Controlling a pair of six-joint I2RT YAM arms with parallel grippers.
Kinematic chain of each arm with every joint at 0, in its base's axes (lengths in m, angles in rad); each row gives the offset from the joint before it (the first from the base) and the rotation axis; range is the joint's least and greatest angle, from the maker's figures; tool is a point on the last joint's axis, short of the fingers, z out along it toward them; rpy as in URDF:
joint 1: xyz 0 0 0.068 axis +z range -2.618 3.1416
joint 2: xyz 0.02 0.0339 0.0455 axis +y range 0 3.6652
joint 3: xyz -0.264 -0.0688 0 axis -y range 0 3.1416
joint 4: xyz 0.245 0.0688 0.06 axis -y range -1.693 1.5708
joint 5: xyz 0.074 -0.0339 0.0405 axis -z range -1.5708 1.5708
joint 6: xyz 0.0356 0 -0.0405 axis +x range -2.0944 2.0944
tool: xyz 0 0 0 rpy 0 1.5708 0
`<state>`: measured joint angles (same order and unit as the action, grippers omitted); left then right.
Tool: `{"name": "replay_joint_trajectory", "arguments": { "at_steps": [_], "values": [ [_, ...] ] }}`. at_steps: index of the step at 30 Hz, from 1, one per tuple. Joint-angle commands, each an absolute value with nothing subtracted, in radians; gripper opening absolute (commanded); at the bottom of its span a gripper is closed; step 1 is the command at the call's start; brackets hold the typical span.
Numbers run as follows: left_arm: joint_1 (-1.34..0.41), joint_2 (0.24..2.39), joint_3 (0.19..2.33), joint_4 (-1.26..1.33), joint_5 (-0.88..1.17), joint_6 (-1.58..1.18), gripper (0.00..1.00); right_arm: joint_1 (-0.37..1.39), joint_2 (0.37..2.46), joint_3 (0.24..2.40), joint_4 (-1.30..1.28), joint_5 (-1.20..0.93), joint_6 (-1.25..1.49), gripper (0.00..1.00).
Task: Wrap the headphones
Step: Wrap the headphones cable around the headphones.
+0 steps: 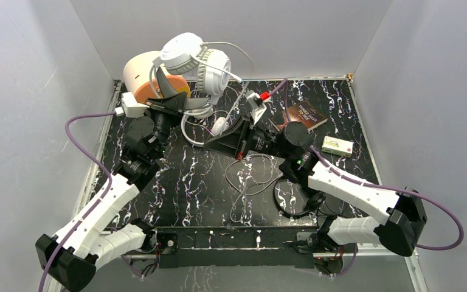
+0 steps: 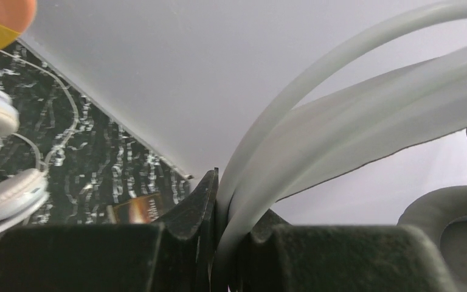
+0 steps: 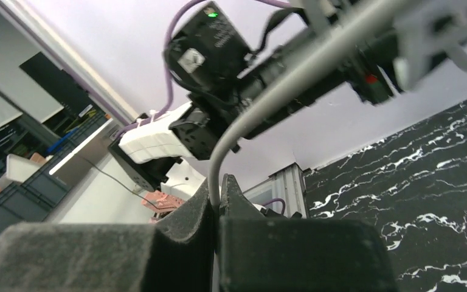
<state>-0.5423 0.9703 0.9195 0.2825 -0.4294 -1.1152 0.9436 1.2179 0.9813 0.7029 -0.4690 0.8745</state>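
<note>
On black marbled tabletop (image 1: 200,182), grey walls (image 1: 237,24) around — left pincer (image 2: 228,207) pinching white headband (image 2: 340,128), right pincer (image 3: 219,191) pinching grey cord (image 3: 234,131)

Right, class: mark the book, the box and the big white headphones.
book (image 1: 306,115), top view, middle of its cover.
box (image 1: 337,146), top view, its top face.
big white headphones (image 1: 182,52), top view, upper ear cup.

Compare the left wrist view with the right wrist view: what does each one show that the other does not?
Only the left wrist: the left pincer shut on the big white headphones' headband, the slimmer white pair and a book. Only the right wrist: the right pincer shut on a thin grey cord, below a robot arm. Both: the black marbled table.
</note>
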Motion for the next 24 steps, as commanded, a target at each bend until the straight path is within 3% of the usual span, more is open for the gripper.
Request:
{"name": "replay_joint_trajectory", "arguments": {
  "at_steps": [1, 6, 10, 24],
  "values": [
    [-0.543, 0.890, 1.004, 0.372, -0.423, -1.253, 0.00, 0.942, 1.199, 0.994, 0.701, -0.476, 0.872, 0.00],
    [-0.543, 0.865, 1.059, 0.264, -0.381, -1.295, 0.00, 0.915, 1.202, 1.106, 0.426, -0.460, 0.776, 0.00],
    [-0.543, 0.869, 1.033, 0.302, -0.451, -1.309, 0.00, 1.002, 1.255, 1.126, 0.523, -0.529, 0.806, 0.00],
    [-0.542, 1.040, 1.155, 0.384, -0.555, -1.204, 0.00, 1.124, 1.392, 1.301, 0.309, -0.624, 0.742, 0.00]
  ]
}}
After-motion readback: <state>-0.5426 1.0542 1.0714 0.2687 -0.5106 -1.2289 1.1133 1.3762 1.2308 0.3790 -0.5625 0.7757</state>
